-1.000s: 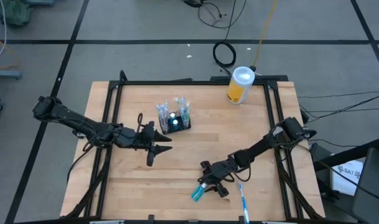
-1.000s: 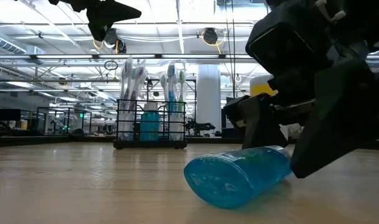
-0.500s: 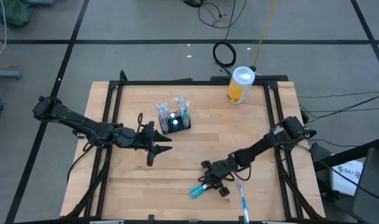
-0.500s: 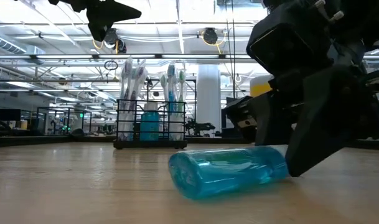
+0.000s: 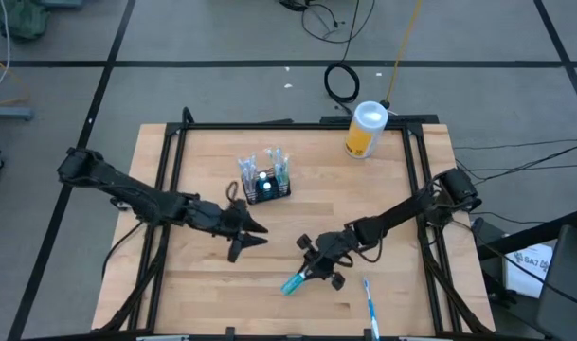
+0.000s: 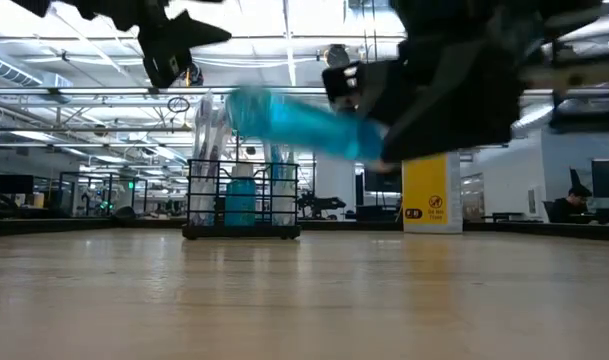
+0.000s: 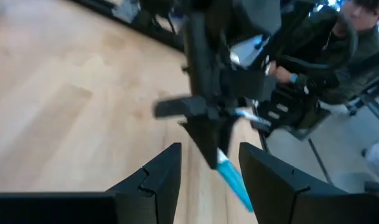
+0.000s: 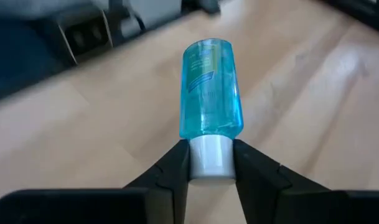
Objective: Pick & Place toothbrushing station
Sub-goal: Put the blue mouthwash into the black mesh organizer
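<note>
While the right gripper [image 5: 315, 269] hangs over the near middle of the table [image 5: 383, 189], it has a teal tube [image 5: 295, 281] pinched by its white cap [image 8: 208, 155], both fingers [image 8: 256, 171] pressed against the cap's sides. Seen level from the table top, the tube [image 6: 289, 122] is up in the air, clear of the wood and tilted, with its cap end buried in the dark gripper [image 6: 384, 150]. From above, the tube's body points toward the near left, away from the arm. From that arm's own wrist, the tube [image 8: 210, 87] sticks straight out ahead of the fingers, with bare wood beyond it.

Over on the left, the left gripper [image 5: 251, 232] hovers above the table, just near of the caddy [image 5: 265, 187], its fingers [image 7: 158, 174] standing apart with nothing between them. Its wrist camera looks past them at the other gripper and its tube [image 7: 234, 181].

That caddy, the black wire-mesh one, sits upright toward the far middle of the table, well apart from the lifted tube. Toothbrushes [image 6: 212, 130] stand up in it and another teal tube [image 6: 241, 200] shows through the mesh.

One loose toothbrush [image 5: 369, 301] lies flat near the table's near edge, just right of the held tube. At the far right corner stands a yellow canister [image 5: 365, 131] with a white lid. A person [image 7: 338, 43] sits beyond the table.
</note>
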Controlling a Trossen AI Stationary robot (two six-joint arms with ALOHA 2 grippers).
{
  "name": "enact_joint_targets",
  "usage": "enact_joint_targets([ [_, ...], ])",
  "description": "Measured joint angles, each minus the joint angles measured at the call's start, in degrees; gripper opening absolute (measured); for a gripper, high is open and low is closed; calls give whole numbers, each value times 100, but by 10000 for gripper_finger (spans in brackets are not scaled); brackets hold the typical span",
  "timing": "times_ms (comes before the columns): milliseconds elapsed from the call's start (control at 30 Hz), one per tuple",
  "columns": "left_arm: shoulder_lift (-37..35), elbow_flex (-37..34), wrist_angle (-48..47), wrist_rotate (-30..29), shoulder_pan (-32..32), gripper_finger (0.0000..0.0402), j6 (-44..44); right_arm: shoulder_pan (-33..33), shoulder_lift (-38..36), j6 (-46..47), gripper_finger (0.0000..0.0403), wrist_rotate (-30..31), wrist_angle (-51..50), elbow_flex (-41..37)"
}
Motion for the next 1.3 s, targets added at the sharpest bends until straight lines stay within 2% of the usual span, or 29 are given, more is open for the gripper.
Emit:
enact_joint_targets([
  [200,825,0,580,601,57,170,-287,-317,5,-791,97,67,-602,268],
  [333,1279,-2,896,583,90,188,-247,-409,5,-1241,96,161,-649,359],
  [567,1902,0,1133,715,66,239,-308,-396,5,-1990,96,985,-953,367],
  [833,2760,1,1521,784,85,279,-882,-396,5,-2163,96,1607,-922,367],
  [1067,3110,2,1910,944,85,263,-809,-405,5,-2200,97,1688,-809,364],
  [1300,3126,2,1998,1074,83,198,-692,-428,7,-2382,101,1713,-567,358],
])
